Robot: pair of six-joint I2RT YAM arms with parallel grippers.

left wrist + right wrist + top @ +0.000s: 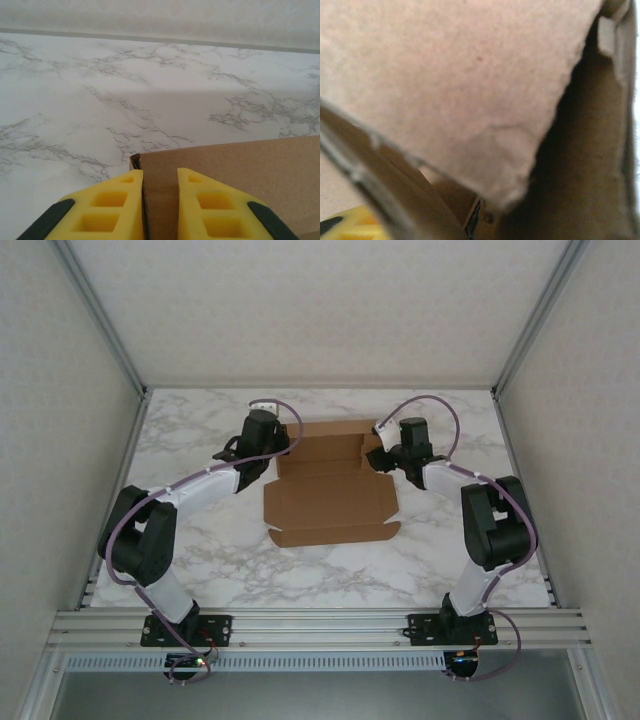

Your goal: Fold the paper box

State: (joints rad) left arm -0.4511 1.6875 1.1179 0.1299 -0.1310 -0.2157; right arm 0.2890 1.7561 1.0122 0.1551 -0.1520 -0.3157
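The paper box (330,502) lies half-folded in the middle of the table (200,550). The left gripper (160,197) straddles its corner wall, fingers slightly apart. Blurred cardboard crowds the right gripper (377,458); its state cannot be told.

White marble-pattern bench (100,100) spreads ahead and left of left pincer (160,172). Pale textured wall (160,15) straight ahead, past bench far edge. Aluminium rail (320,625) well behind the pincer.
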